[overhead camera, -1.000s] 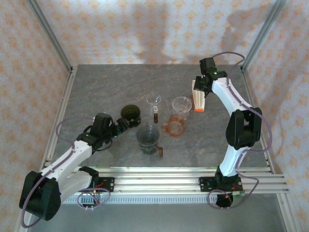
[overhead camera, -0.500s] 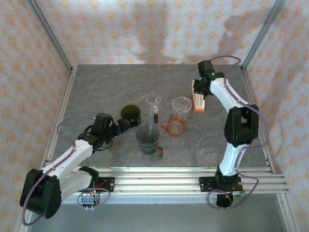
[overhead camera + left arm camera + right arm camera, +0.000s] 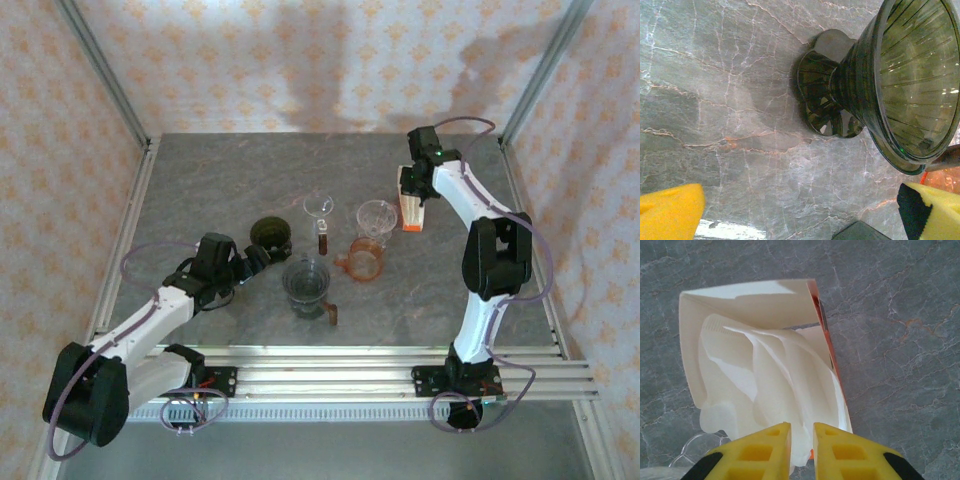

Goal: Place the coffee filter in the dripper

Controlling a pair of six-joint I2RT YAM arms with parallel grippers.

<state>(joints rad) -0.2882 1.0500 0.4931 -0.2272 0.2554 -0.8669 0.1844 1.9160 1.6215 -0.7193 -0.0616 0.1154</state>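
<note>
Right gripper (image 3: 801,446): jaws a sliver apart at the coffee filter (image 3: 767,375) edge; cannot tell if clamped. Left gripper (image 3: 800,215): spread wide, empty, near dripper (image 3: 900,85).

No writing is showing legibly anywhere. The filter box (image 3: 740,302) is showing only plain white flaps and an orange edge. Well to the left of the filter box, the dripper (image 3: 912,85) is showing bare, dark ribbed walls.
</note>
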